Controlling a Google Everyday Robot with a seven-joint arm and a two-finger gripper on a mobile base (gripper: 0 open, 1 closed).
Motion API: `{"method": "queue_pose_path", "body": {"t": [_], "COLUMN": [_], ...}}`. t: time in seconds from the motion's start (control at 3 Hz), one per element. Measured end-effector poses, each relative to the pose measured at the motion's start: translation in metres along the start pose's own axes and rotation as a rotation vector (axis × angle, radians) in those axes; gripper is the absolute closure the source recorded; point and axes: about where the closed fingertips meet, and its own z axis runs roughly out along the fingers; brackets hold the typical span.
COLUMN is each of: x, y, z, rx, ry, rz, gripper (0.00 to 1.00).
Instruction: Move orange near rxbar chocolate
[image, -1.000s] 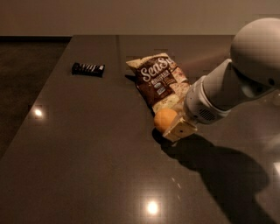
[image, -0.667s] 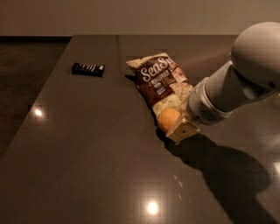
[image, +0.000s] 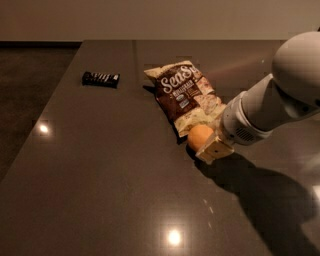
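The orange (image: 199, 135) sits at the near end of the chip bag, low over the dark table. My gripper (image: 205, 144) reaches in from the right and is opening at the orange. One tan finger (image: 216, 149) shows on its near right side, and the other is hidden behind the fruit. The rxbar chocolate (image: 101, 78), a small flat black wrapper with white lettering, lies far to the left near the table's back left edge, well apart from the orange.
A brown-and-cream "Sea S..." chip bag (image: 186, 94) lies between the bar and the orange. My white arm (image: 280, 95) fills the right side. The table's left edge (image: 45, 130) runs diagonally, with the floor beyond it.
My gripper and the orange have shifted slightly right and toward the near side, along the end of the chip bag. The bar and the bag have not moved.
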Motion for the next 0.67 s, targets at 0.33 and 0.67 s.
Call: {"method": "queue_pose_path", "body": {"t": [0.33, 0.67], "x": [-0.0002, -0.0002], "y": [0.0003, 0.0004], "z": [-0.001, -0.0011], "rx": [0.003, 0.003], "ry": [0.0, 0.0], "rz": [0.0, 0.0], "gripper": [0.0, 0.0]}}
